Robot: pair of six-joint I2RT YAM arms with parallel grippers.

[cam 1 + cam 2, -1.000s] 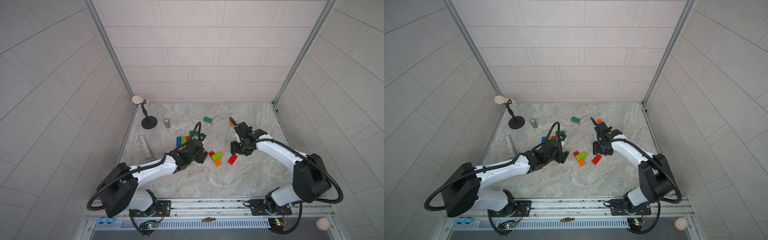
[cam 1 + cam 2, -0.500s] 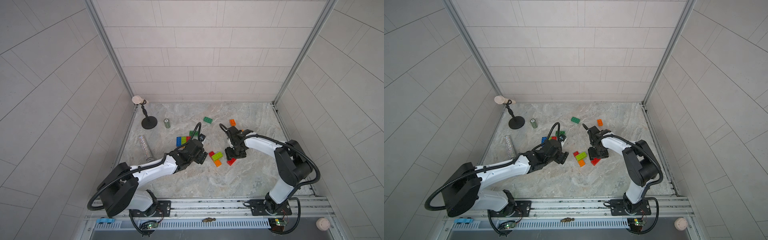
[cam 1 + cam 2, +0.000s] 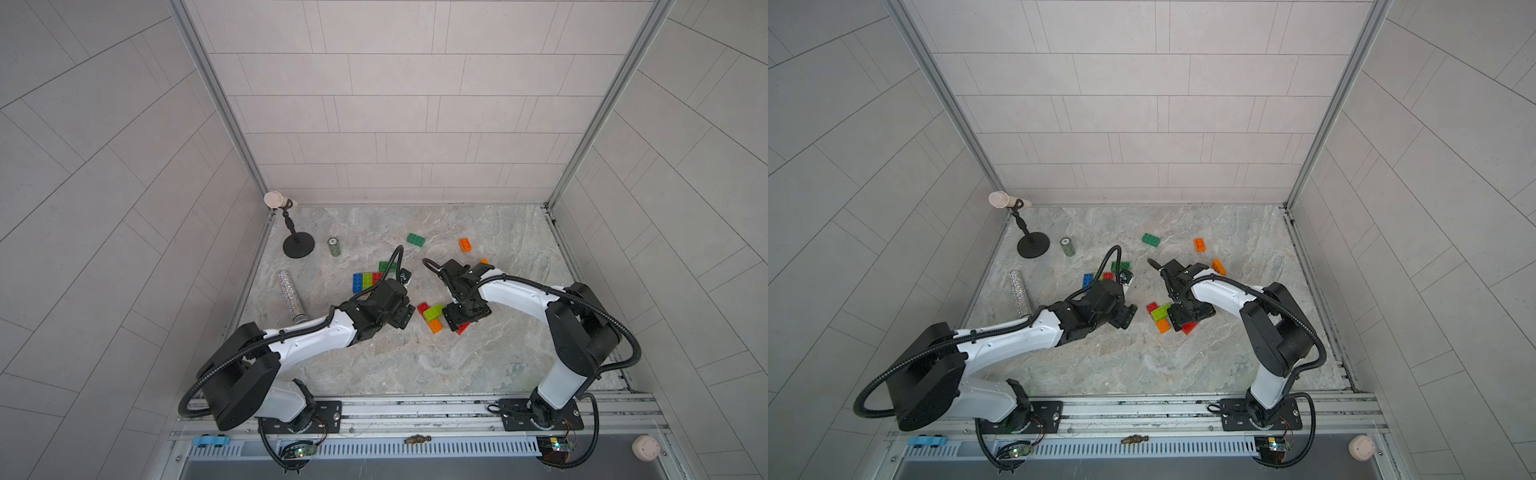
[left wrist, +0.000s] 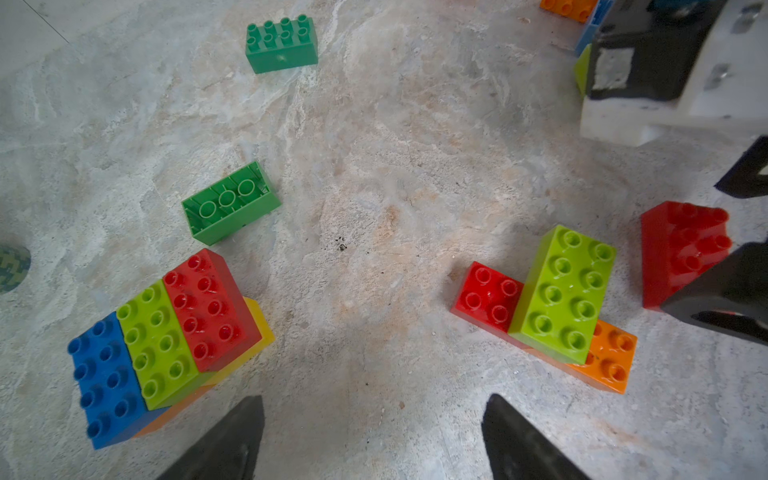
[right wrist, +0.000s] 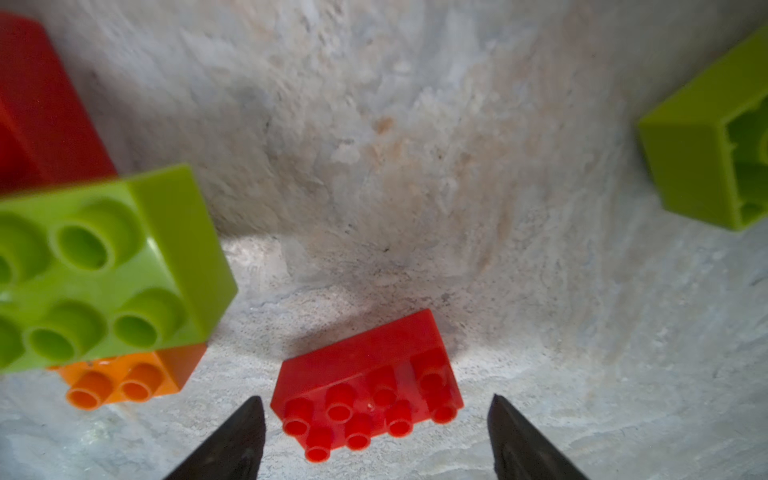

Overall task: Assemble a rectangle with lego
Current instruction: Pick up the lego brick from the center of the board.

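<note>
Two part-built clusters, no rectangle yet, and both your tools are spread and empty.

Your right tool point(image 5: 375, 399) hangs with its jaws wide astride a loose red brick point(image 5: 365, 386) on the bench point(image 5: 415, 166), apparently touching neither side. Just beside it sits the small cluster point(image 4: 561, 295), a lime brick bridging a red and an orange one. Your left tool point(image 4: 375, 399), spread and carrying nothing, hovers between that cluster and the two-layer block point(image 4: 166, 336). I'd call you under halfway: a tipped dark green brick point(image 4: 230, 201), an upright dark green brick point(image 4: 281, 43), an orange brick point(image 3: 465, 244) and a tipped lime brick point(image 5: 698, 141) lie loose. There's no tray or bin, so everything's on the bench.
</note>
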